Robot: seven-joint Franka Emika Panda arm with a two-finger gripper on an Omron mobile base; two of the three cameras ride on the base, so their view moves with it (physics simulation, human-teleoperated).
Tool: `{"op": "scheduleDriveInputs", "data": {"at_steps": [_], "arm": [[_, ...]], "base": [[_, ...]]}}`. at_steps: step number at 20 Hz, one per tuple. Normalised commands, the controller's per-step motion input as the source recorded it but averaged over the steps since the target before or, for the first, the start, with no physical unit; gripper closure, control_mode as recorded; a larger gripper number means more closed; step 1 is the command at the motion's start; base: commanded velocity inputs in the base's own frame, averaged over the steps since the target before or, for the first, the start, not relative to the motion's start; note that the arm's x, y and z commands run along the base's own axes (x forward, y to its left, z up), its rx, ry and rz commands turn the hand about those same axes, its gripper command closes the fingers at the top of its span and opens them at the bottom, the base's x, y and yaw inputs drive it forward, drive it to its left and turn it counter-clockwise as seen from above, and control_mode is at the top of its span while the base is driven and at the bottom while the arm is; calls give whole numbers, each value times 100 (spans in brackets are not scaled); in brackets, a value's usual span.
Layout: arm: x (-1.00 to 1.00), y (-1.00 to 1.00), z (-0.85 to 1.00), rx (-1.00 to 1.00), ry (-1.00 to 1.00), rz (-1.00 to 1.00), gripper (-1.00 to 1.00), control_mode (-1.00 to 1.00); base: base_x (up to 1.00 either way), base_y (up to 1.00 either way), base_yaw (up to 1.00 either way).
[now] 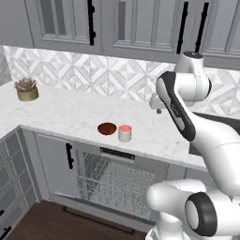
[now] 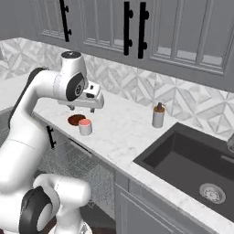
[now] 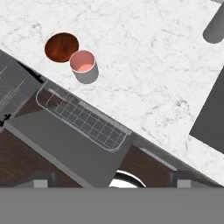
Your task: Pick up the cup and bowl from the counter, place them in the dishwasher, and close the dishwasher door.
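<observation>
a rendered kitchen seen from a mobile robot. a white marble counter (image 1: 70, 117) runs along a patterned tile wall, and near its front edge stand the cup (image 1: 124, 133), pale outside and pink inside, and the dark reddish bowl (image 1: 107, 128), touching or nearly touching, the bowl on the side away from the sink. directly below them the dishwasher (image 1: 117, 154) is open, its door (image 3: 65, 144) dropped flat and a silver wire rack (image 3: 83, 118) pulled out over it. the white arm is folded high, with the gripper (image 2: 93, 98) hanging in front of the counter, well clear of both dishes and a little toward the robot and the sink from them. its jaws stand wide apart and hold nothing. in the hand view, which looks straight down, the cup sits in the upper left with the bowl just beyond it, while the finger tips sit at the bottom edge, so the gripper would have to travel in over the counter, toward the wall, and away from the sink, then descend. the cup is the nearer of the two. it stands upright, so its axis is vertical and its round rim gives no preferred direction for closing. a grey soap bottle (image 2: 158, 115) stands by the black sink (image 2: 192, 164), and a small plant (image 1: 26, 89) sits at the counter's far end, both well apart from the dishes.
</observation>
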Motion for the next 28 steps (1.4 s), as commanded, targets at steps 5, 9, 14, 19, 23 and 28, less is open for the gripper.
{"op": "scheduleDriveInputs", "data": {"at_steps": [5, 9, 14, 19, 23, 28], "arm": [[0, 0, 0, 0, 0, 0, -100, 100], [0, 0, 0, 0, 0, 0, -100, 100], [0, 0, 0, 0, 0, 0, -100, 100], [0, 0, 0, 0, 0, 0, -100, 100], [0, 0, 0, 0, 0, 0, -100, 100], [0, 0, 0, 0, 0, 0, -100, 100]], "base": [[0, -31, 50], [0, -43, 46], [0, -46, 39], [0, -58, 31], [0, -57, 24], [0, -60, 13]]}}
